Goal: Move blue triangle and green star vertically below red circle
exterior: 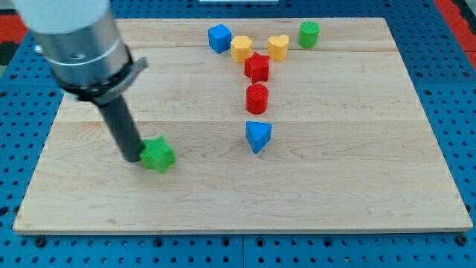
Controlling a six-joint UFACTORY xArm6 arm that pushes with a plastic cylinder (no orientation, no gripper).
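Note:
The red circle (256,98) stands near the middle of the wooden board (357,179). The blue triangle (258,136) lies just below it in the view, a small gap apart. The green star (158,155) lies at the view's left, lower than the triangle. My tip (132,157) rests on the board right against the star's left side, and the dark rod rises from it up and to the left.
At the view's top sit a blue cube (219,38), a yellow block (241,48), a red star-like block (257,68), a yellow heart (278,47) and a green cylinder (309,34). A blue pegboard (446,67) surrounds the board.

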